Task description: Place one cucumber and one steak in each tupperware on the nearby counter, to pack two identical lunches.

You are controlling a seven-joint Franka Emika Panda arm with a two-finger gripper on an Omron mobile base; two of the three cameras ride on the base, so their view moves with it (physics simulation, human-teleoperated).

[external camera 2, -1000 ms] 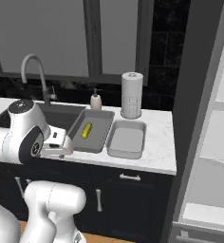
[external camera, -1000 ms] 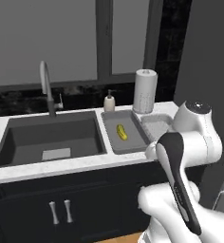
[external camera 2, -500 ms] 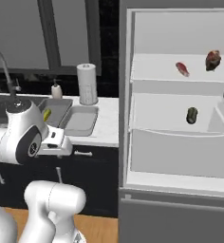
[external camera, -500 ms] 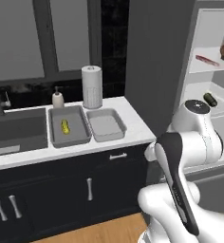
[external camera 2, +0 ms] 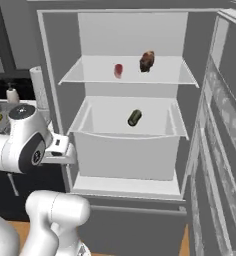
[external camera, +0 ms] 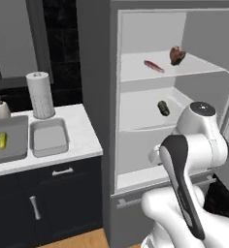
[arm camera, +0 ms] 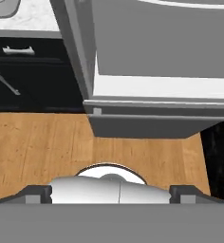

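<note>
Cucumber (external camera 2: 134, 117), dark green, lay one fridge shelf below both steaks (external camera 2: 146, 61); reaching it needed a level approach. The fingers were spread.

Quick count — two cucumbers: a yellow one (external camera: 2, 140) in the left tupperware (external camera: 17, 154), a dark green one (external camera: 162, 108) in the fridge. Two steaks up top — red slab (external camera: 154, 66), brown chunk (external camera: 175, 54). Two tupperwares, second one (external camera: 48, 138) alongside. One paper towel roll (external camera: 40, 95), one soap bottle (external camera: 2, 107).
</note>
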